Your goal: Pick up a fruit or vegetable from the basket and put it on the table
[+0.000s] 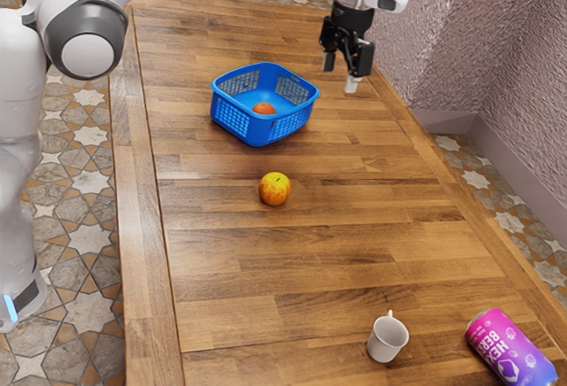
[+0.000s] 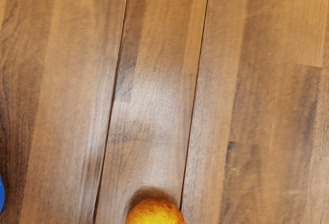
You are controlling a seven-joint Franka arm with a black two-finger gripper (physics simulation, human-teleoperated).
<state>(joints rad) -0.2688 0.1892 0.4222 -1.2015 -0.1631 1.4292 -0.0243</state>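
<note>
The black two-finger gripper (image 1: 342, 69) is empty, its fingers standing apart and pointing down; in the exterior view it hangs on the exterior view's right of the basket, clear of its rim. The round yellow apple with a red-orange blush (image 1: 275, 189) sits on the brown wooden plank table (image 1: 266, 262), near the basket but apart from it. Inside the open blue plastic basket with mesh walls (image 1: 257, 134), an orange-red round fruit (image 1: 264, 109) lies low, below the rim.

Bare wood surrounds the apple, with a wide stretch between it and the small white mug (image 1: 387, 339), which stands upright with its handle toward the basket's end of the table. More bare planks lie between the basket and the long table edge at the exterior view's right, and between the basket and the edge nearest the arm's base.

The pink-to-purple drinks can (image 1: 512, 349) lies on its side near the edge at the exterior view's right, well apart from the basket. Its white capitals start with "HE", followed by what looks like an X, with "BER" on the next line; a white hexagonal mark sits beside them. The rest of the wording is too small or turned away to read.
</note>
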